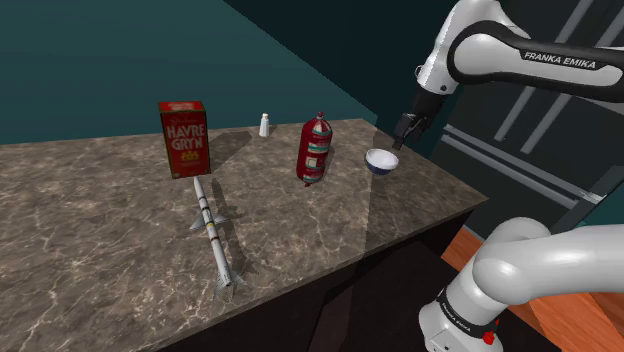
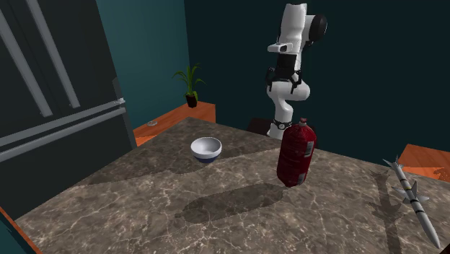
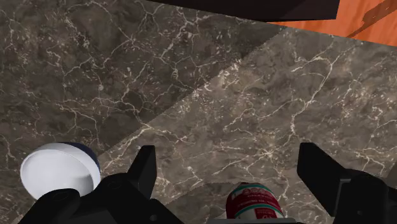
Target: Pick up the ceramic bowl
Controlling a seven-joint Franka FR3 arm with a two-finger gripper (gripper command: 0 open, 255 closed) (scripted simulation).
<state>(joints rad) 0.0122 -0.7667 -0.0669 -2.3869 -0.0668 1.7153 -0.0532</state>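
A small white bowl (image 1: 381,161) with a dark blue outside stands upright on the brown marble counter (image 1: 100,210), near the edge by the arm. In the second exterior view the bowl (image 2: 206,149) sits left of a red bottle. My black gripper (image 1: 408,128) hangs well above the counter, off to the side of the bowl. In the wrist view the gripper (image 3: 228,156) is open, its fingers (image 3: 145,167) wide apart over bare marble. The bowl (image 3: 58,172) lies outside the one finger, not between them.
A red bottle (image 1: 315,148) stands next to the bowl, and its cap (image 3: 254,200) shows between the fingers. A red cereal box (image 1: 183,138), a small white shaker (image 1: 265,125) and a long white toy rocket (image 1: 213,230) lie farther along the counter. A dark fridge (image 2: 50,86) stands beyond.
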